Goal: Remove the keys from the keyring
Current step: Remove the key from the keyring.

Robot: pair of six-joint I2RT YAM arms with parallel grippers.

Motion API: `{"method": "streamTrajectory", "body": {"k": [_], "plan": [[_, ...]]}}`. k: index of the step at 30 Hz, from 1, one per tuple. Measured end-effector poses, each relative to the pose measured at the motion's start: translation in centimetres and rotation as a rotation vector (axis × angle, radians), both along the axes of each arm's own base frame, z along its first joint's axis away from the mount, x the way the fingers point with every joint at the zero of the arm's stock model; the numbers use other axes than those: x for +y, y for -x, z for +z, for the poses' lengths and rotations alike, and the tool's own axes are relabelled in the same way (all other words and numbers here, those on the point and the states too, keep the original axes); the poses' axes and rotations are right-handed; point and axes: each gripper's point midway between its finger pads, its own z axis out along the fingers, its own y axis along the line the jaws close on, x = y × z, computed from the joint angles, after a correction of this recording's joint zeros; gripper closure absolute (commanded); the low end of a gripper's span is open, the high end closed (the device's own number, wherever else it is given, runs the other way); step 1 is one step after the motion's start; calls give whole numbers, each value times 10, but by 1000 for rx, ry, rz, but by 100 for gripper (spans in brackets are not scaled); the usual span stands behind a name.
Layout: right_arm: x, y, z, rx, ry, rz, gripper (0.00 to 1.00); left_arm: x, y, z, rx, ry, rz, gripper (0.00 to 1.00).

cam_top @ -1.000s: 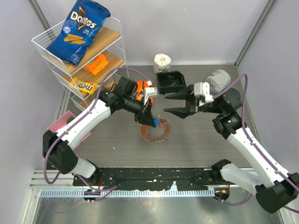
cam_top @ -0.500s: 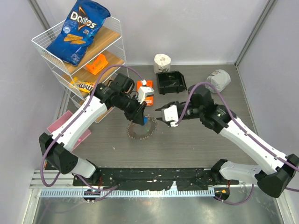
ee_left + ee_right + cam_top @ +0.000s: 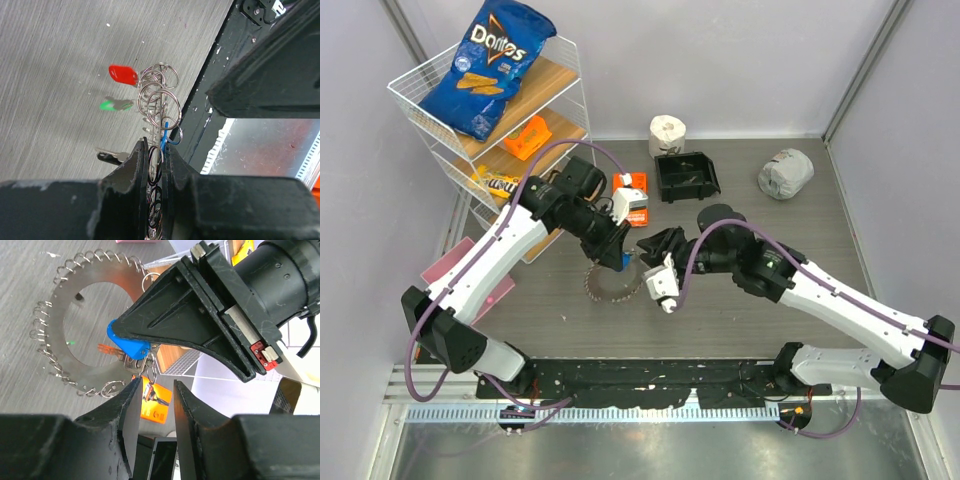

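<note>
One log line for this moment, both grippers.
left gripper: shut on keyring | right gripper: open, straddling dangling ring below blue key | blue key: on keyring

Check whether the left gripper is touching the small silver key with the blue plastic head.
Touching. The right wrist view shows the left gripper with its jaws shut on the blue plastic head of the small silver key.

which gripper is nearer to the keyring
Left. The left gripper is clamped on the edge of the keyring; the right gripper sits just beside it, jaws apart, not gripping.
</note>
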Motion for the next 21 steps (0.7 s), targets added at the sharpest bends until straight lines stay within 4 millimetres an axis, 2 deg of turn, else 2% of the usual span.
{"method": "streamTrajectory", "body": {"k": [8, 12, 17, 21], "plan": [[15, -12, -18, -55, 97, -22, 66, 2, 1, -1, 1, -8, -2, 100], [18, -13, -22, -65, 126, -21, 75, 3, 1, -2, -2, -15, -3, 100], [19, -13, -18, -87, 140, -20, 95, 5, -1, -3, -12, -25, -3, 100], [18, -10, -22, -89, 161, -14, 95, 7, -2, -4, -18, -39, 0, 100]]}}
